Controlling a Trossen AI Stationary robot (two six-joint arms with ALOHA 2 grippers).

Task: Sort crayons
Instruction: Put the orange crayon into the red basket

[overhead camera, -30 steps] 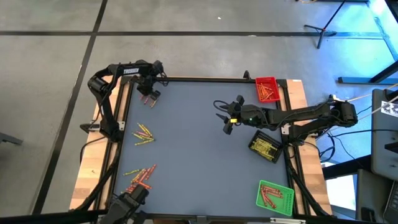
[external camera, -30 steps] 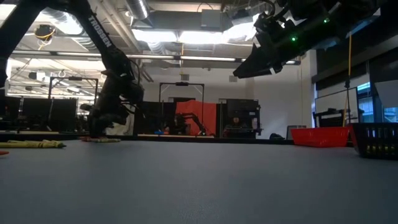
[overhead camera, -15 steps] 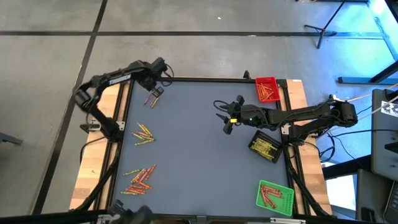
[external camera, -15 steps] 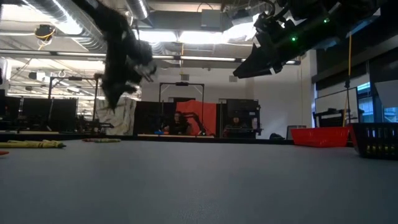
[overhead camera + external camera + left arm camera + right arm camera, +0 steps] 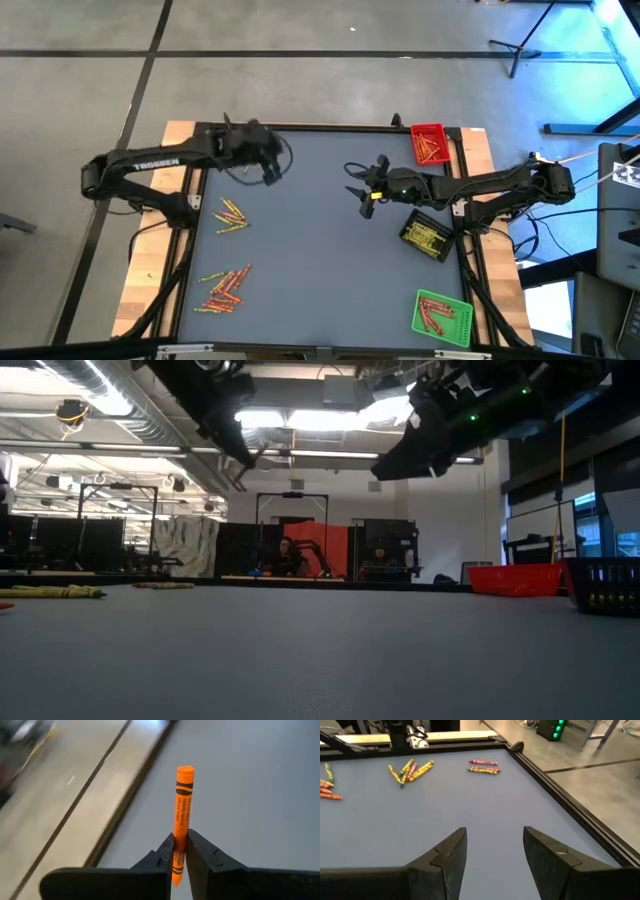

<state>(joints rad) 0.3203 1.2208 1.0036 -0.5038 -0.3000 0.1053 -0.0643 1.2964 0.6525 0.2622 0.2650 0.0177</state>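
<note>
Crayons lay in loose piles on the left side of the grey desk [image 5: 320, 250]: a red and orange pile [image 5: 224, 287] near the front left corner, and a small yellow and pink bunch [image 5: 231, 215] further back along the left edge. Three of them also lay close to the desk's rim, seen from the right wrist.

Above the back left part of the desk, the left gripper [image 5: 268, 165] hung in the air with its jaws pressed onto one orange crayon [image 5: 182, 817]. In the left wrist view that crayon stood out straight between the fingers [image 5: 207, 857], its flat end pointing away from the wrist, and the lower part of its wrapper was pinched in the grip.

Toward the middle right, the right gripper [image 5: 362, 188] hovered over bare desk with its jaws spread and nothing between them; the right wrist view showed both fingers [image 5: 451, 851] apart above the grey surface.

Three trays sat along the right edge. A red tray [image 5: 430, 143] at the back right corner held red and orange crayons. A black tray [image 5: 427, 236], just beside the right arm, held yellowish ones. A green tray [image 5: 442, 316] at the front right corner held red ones.
</note>
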